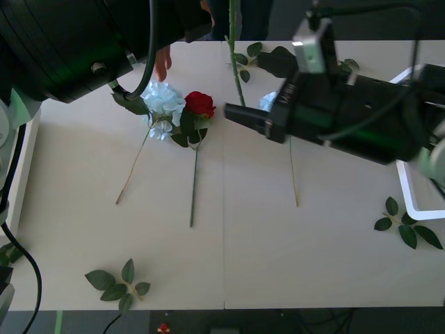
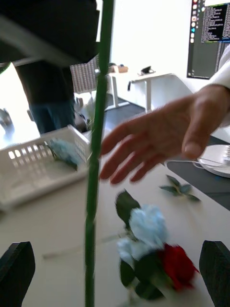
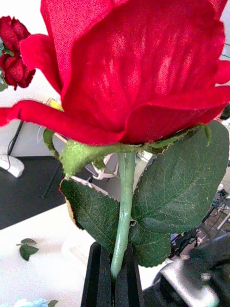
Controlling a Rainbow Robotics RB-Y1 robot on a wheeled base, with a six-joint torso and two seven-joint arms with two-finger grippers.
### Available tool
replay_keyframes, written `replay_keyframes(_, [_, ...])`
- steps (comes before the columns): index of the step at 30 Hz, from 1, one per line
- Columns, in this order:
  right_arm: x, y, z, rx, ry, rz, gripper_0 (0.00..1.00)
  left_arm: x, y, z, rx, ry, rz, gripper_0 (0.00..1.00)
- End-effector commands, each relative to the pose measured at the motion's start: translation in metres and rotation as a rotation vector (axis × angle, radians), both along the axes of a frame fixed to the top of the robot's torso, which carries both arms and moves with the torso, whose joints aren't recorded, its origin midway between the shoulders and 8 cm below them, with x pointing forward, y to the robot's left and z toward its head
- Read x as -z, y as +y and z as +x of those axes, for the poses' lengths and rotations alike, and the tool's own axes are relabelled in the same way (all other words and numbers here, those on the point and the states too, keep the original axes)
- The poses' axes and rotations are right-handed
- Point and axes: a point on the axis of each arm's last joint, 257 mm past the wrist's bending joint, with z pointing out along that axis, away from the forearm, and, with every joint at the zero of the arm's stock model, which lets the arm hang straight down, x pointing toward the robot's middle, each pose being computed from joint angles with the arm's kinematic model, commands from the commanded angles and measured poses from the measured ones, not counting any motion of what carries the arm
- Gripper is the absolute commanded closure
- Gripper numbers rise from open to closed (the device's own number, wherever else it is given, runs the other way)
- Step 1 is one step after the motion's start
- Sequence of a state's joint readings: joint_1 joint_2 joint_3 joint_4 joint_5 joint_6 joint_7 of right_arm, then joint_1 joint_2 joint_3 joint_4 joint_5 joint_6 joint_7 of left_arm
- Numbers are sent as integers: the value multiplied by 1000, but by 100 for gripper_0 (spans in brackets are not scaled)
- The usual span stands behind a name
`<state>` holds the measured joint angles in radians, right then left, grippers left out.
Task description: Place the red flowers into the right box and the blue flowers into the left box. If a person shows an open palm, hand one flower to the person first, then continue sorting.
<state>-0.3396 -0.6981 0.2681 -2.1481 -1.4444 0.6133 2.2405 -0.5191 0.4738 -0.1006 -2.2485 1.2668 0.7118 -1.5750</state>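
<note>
Held red flower [image 3: 143,72]: clamped at the stem just under the leaves by the left end effector [image 3: 114,256], head up, clear of the bench [image 1: 292,264]. Judged as positioned for hand-over, given the open palm [image 2: 163,139] reaching in over the far side, left of centre. Shows broad deep-red petals, green sepals and serrated dark leaves. Right end effector [image 2: 117,259]: released, fingers spread either side of an upright green stem [image 2: 96,144] without touching it. Lying near the palm, heads touching: one blue flower [image 1: 163,101] and a second red flower [image 1: 200,103].

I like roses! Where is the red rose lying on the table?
In the front view, the red rose lies left of centre, touching a pale-blue flower.
</note>
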Motion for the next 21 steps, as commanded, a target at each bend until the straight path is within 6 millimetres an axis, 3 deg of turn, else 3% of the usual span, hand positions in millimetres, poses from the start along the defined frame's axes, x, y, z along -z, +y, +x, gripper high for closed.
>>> replay_keyframes(1, [-26,32,-4,-68,-49,72,0,-4,-2,-15,37,24,-28,100])
replay_keyframes(5, [-29,47,-5,-98,-45,113,0,-2,-2,-15,36,27,-28,100])
replay_keyframes(6, [-30,47,-6,-103,-35,121,12,-1,-1,-14,34,30,-26,100])
replay_keyframes(8, [-32,48,-8,-113,-24,134,90,-1,-1,-14,34,33,-27,100])
replay_keyframes(9, [-33,49,-9,-116,-19,139,100,-1,-1,-14,34,33,-27,100])
replay_keyframes(21, [-37,50,-15,-140,-5,159,100,0,-2,-17,52,45,-34,100])
